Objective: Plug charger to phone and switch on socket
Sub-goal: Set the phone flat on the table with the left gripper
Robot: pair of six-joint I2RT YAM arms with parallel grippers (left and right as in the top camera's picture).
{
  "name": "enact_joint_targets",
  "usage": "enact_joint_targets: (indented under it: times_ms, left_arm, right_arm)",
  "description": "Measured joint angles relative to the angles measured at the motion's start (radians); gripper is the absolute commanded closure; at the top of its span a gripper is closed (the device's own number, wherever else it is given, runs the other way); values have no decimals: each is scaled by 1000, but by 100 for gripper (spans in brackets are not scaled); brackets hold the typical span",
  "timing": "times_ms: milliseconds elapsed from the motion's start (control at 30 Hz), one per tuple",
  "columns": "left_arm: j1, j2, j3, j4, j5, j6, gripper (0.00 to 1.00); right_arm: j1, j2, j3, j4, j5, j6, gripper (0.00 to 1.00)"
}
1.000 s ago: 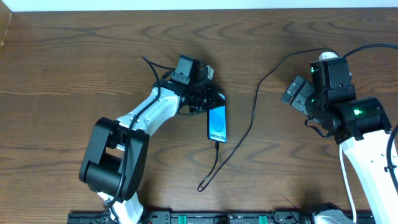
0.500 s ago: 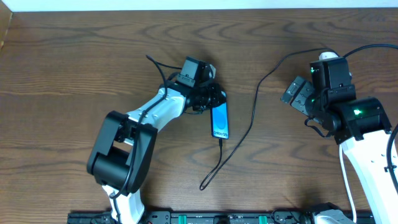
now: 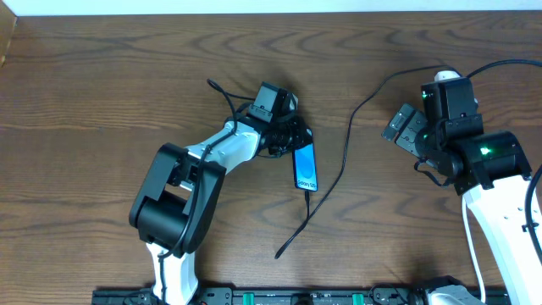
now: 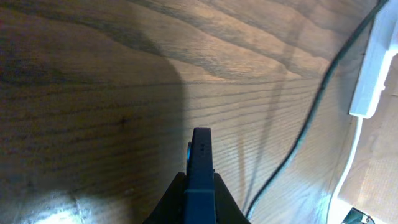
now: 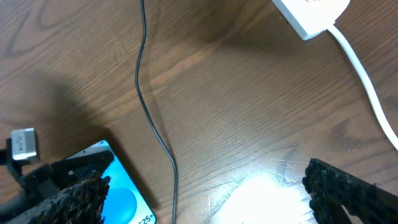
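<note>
1. Phone (image 3: 306,167): lies screen-up near the middle of the table (image 3: 102,85), slightly tilted, blue display lit.
2. Charger (image 3: 345,152): comes from the socket side, drops past the phone's right, loops low, then climbs back to the phone's bottom edge. The tip meets that edge. I cannot tell whether it is fully seated.
3. Left claw (image 3: 290,138): clamped tight on the phone's top end. The wrist view shows the slab edge-on between the fingers.
4. Socket (image 5: 308,14): at the far right, mostly hidden under the right arm from overhead. A white cord (image 5: 364,81) trails off it. No switch is in view.
5. Right claw (image 5: 208,186): spread wide, holding nothing, above bare wood near the socket.
6. Judged stage: plugging is at or near done, and the switch is not yet thrown.
7. Risks:
   - An end-only pinch could let the phone pivot or slip.
   - Any drag on the phone would tug the low loop and could work the tip loose.
   - With the switch unseen, the right claw could press the wrong spot or shove the light strip aside.
</note>
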Motion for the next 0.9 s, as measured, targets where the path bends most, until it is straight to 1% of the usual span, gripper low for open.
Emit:
enact_joint_targets:
  times_ms: [167,333,467,500,567,700,800,867,900]
  left_arm:
    - [0,39,0,17,3,-4,92]
    - [0,41,0,33,0,-17,92]
    - [0,41,0,33,0,-21,83]
    - [0,41,0,35,1,-22,79]
    - [0,41,0,40,4,-22,74]
    - [0,41,1,47,11,-26,68]
    - [0,41,3,48,13,-26,59]
    - [0,41,6,50,22,-27,51]
    - [0,41,7,51,27,-27,45]
  right_arm:
    - [0,0,0,0,0,0,1]
    - [0,2,0,0,0,0,1]
    - [0,5,-1,0,0,0,1]
    - [0,6,-1,0,0,0,1]
    - [0,6,-1,0,0,0,1]
    - [0,6,-1,0,0,0,1]
    - [0,6,-1,0,0,0,1]
    - [0,6,-1,0,0,0,1]
    - [0,6,-1,0,0,0,1]
